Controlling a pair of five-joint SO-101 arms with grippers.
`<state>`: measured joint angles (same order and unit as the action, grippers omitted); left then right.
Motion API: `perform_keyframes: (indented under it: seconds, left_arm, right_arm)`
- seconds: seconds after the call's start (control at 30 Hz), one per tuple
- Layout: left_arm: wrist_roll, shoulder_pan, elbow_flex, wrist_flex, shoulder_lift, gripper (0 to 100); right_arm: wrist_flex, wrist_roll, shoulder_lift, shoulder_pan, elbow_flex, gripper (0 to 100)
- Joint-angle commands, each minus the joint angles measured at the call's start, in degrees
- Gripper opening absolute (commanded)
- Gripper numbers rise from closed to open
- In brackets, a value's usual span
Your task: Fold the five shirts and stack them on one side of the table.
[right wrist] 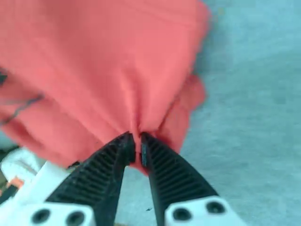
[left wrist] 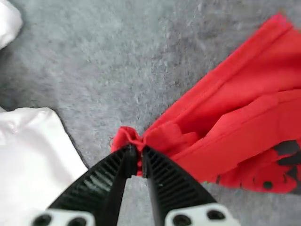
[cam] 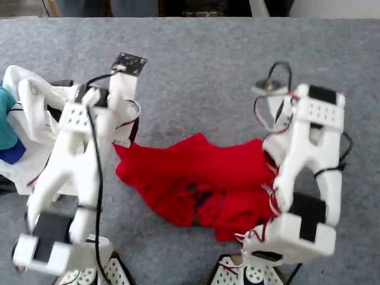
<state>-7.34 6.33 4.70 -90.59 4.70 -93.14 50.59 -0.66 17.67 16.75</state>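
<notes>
A red shirt [cam: 202,181] with a black print lies crumpled at the middle of the grey table. My left gripper [left wrist: 137,162] is shut on a bunched corner of the red shirt [left wrist: 225,127], at the shirt's left edge in the high view. My right gripper [right wrist: 136,150] is shut on a pinch of the red shirt [right wrist: 108,70] at its right side. Both arms [cam: 77,154] [cam: 309,166] stand over the shirt's two ends in the high view.
A heap of white cloth [cam: 29,119] with teal and blue patches lies at the table's left edge; a part of this white cloth [left wrist: 33,160] lies close beside my left gripper. Bare grey table [cam: 202,71] stretches behind the shirt.
</notes>
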Motion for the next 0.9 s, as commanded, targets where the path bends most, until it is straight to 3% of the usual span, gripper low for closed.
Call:
perform_keyframes:
  seconds: [0.0, 0.17, 0.4, 0.6, 0.73, 0.87]
  left_arm:
    - [-1.3, 0.6, -7.2, -6.6, -6.5, 3]
    - [-1.6, -1.5, -5.4, -7.1, -9.6, 3]
    - [-2.7, -1.9, -3.0, -5.7, -7.5, 3]
    - [-2.5, -1.8, -1.5, -5.1, -7.1, 3]
    - [-2.6, -1.8, -1.1, -5.1, -7.1, 3]
    - [-2.8, -1.9, -1.1, -5.1, -7.1, 3]
  right_arm:
    - [1.6, 4.6, -6.5, 1.1, 8.1, 1.4]
    - [-0.4, 6.2, -9.5, 1.4, 9.3, 2.9]
    - [-0.5, 4.8, -11.4, 6.6, 6.3, 24.8]
    - [-1.4, -2.4, -12.0, 11.8, -1.8, 23.7]
    - [-1.5, -9.7, -11.5, 6.8, -4.4, 23.4]
    - [2.9, -16.0, -10.9, -3.2, -2.9, 23.4]
